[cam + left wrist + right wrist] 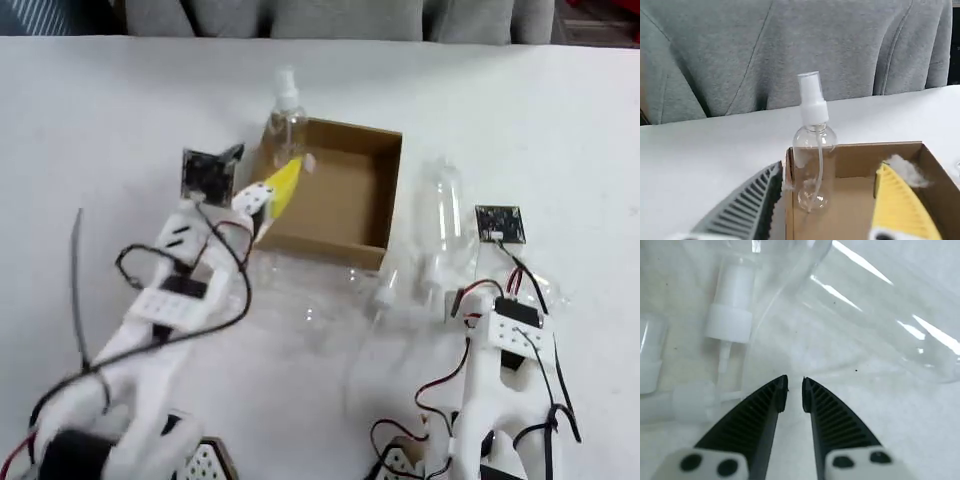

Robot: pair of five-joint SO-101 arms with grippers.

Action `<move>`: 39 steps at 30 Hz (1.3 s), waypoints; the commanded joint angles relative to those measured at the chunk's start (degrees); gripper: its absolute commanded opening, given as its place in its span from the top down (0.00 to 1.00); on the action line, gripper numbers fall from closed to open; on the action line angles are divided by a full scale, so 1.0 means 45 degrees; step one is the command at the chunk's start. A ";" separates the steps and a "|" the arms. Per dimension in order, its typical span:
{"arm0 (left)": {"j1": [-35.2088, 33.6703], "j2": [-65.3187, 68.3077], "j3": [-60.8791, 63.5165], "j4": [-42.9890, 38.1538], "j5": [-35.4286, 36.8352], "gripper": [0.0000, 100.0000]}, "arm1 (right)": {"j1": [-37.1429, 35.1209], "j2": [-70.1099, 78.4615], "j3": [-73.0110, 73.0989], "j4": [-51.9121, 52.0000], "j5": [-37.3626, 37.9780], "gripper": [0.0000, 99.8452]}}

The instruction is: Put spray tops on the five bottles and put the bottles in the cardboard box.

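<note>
A white surface (100, 120) runs back to grey upholstered chair backs (790, 45). On it sits the open cardboard box (345, 200). One clear bottle with its spray top on (812, 150) stands upright in the box's far corner. My left gripper (830, 170) is spread wide and empty, with its yellow finger (900, 205) over the inside of the box and its grey finger (750, 205) outside the wall. My right gripper (794, 390) hangs low over the surface, its black fingers drawn to a narrow gap with nothing between them. Just ahead of it a clear bottle (865, 305) lies on its side, with loose spray tops (730, 310) beside it.
</note>
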 commanded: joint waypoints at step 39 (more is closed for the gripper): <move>-0.2295 -1.7241 0.1739 2.0786 -0.7560 0.95 | -0.0068 -0.0107 0.0098 -0.0068 0.0117 0.97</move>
